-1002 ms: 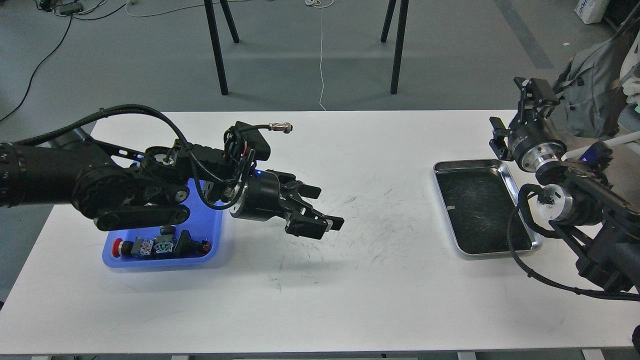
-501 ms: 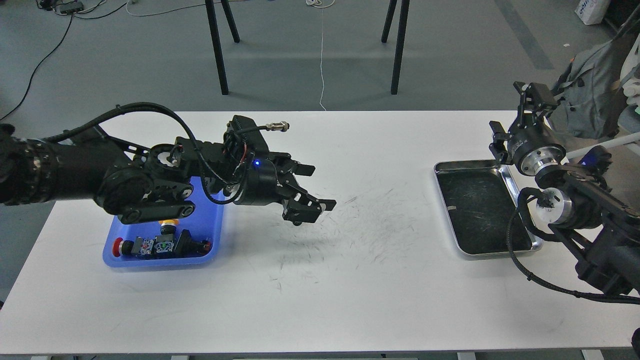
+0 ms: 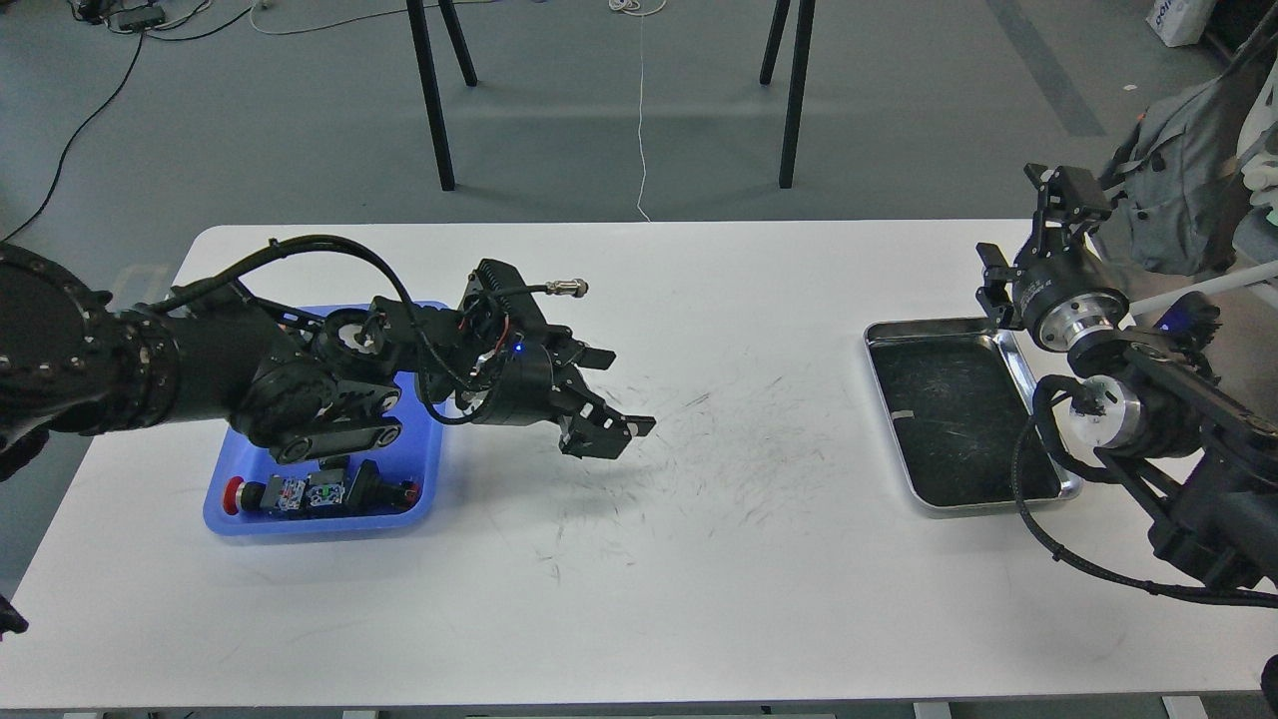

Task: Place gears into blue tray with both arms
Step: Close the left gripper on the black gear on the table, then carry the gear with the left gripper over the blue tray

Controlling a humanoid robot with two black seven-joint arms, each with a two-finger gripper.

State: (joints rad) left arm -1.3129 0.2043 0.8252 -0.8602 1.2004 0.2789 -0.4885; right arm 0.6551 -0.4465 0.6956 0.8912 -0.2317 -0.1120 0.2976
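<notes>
blue tray (image 3: 424,504) holding push-button switches (image 3: 318,491), no gears visible. left gripper (image 3: 599,399) spread wide, empty, beside tray. right gripper (image 3: 1033,265) raised by steel tray (image 3: 1018,364); spread indeterminate.

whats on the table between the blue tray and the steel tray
Only the left gripper, hanging above the scuffed white table, lies between the blue tray and the steel tray, in the head view.
</notes>
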